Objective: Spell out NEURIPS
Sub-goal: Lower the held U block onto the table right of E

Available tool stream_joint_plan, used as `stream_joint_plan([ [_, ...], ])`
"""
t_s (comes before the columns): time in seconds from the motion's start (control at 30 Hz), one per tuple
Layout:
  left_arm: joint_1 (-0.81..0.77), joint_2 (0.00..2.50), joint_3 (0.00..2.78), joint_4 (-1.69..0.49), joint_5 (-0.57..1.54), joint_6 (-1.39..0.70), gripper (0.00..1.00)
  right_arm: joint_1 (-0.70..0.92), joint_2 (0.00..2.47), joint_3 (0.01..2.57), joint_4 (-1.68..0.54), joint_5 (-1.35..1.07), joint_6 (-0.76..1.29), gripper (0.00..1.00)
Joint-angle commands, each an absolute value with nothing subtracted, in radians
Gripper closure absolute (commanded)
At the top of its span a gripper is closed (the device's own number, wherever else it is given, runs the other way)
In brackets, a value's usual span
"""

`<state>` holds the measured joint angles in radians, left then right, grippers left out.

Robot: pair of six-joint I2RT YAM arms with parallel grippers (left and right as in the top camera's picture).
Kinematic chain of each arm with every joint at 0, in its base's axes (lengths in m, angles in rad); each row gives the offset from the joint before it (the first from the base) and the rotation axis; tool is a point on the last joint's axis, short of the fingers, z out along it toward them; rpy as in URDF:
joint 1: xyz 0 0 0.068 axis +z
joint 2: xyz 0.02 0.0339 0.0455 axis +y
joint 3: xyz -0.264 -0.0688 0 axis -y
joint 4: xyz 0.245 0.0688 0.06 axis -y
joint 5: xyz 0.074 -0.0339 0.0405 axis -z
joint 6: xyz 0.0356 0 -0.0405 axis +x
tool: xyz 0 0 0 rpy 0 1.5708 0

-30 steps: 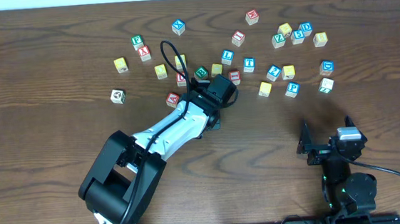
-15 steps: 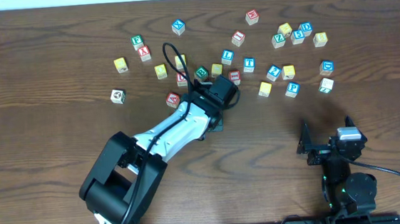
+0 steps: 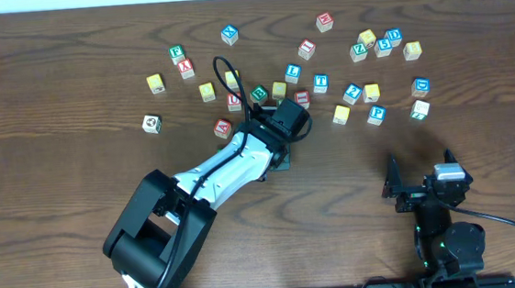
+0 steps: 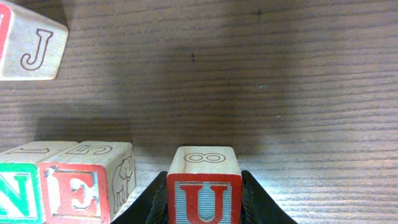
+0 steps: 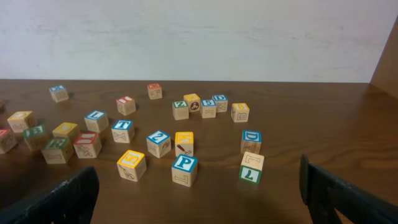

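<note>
Placing letter three | my left pincer [image 4: 204,208] was clamped on the U cube [image 4: 203,163], just right of the E cube [image 4: 78,193] and N cube [image 4: 15,194] | next, I judged: close gap, release | right pincer [image 5: 199,199] gaped apart, idle.

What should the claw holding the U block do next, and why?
Probably nudge the U block a little toward the E block, then let go. The left claw grips the U, the N block and E already sit side by side, and a small gap separates E from U.

Red U cube [image 4: 204,190] beside N [image 4: 15,196], E [image 4: 76,196]
</note>
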<state>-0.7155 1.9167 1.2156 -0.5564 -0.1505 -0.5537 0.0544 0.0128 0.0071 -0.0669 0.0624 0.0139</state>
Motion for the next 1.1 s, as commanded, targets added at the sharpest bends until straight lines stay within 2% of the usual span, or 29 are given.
stream_joint_plan([
  [0.0, -0.72, 1.94, 1.184, -0.548, -0.151, -0.563, 0.92, 0.047, 0.011, 0.006, -0.071, 0.061, 0.006, 0.01],
  [1.07, -0.719, 1.94, 1.184, -0.565, -0.221, -0.556, 0.92, 0.047, 0.011, 0.006, -0.071, 0.06, 0.006, 0.01],
])
